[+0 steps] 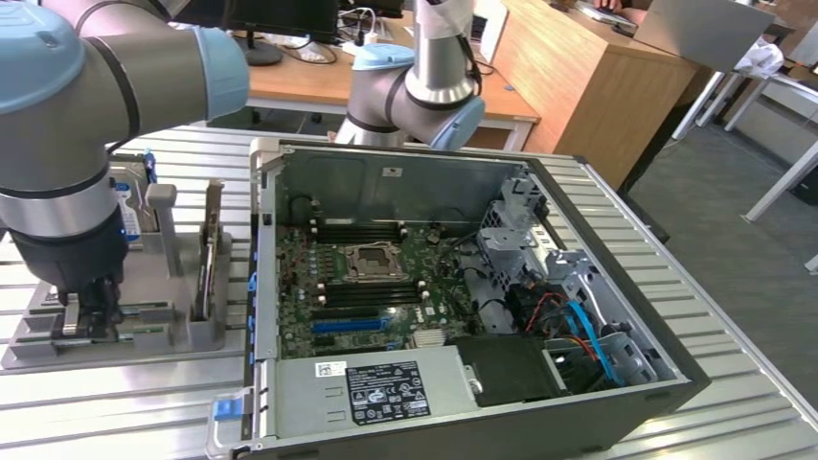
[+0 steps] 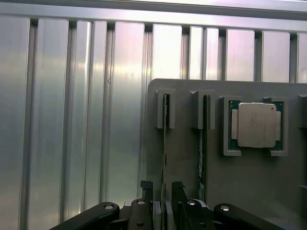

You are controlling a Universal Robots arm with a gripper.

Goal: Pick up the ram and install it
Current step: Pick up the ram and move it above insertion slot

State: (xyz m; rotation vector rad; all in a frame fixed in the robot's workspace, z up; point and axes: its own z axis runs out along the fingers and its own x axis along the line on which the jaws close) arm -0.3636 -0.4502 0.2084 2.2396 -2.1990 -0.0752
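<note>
Two ram sticks stand on edge in slots of a grey fixture (image 2: 192, 158). The first ram (image 2: 165, 139) is a thin green board seen edge-on, and my gripper (image 2: 163, 194) is open around its near end, one dark finger (image 2: 147, 191) on each side with a small gap. The second ram (image 2: 204, 143) stands parallel beside it, outside the fingers. In the exterior view the gripper (image 1: 90, 311) points down onto the fixture (image 1: 153, 331) at that view's left, beside the open computer case (image 1: 447, 287). The motherboard's long black memory slots (image 1: 371, 232) flank the processor socket (image 1: 379, 261).
A square silver processor chip (image 2: 256, 125) lies in its own pocket of the fixture beyond the second stick. A hard drive (image 1: 132, 216) and a thin upright card (image 1: 209, 251) also stand in the fixture. The case walls, power supply (image 1: 371, 388) and drive cage (image 1: 518, 216) surround the board.
</note>
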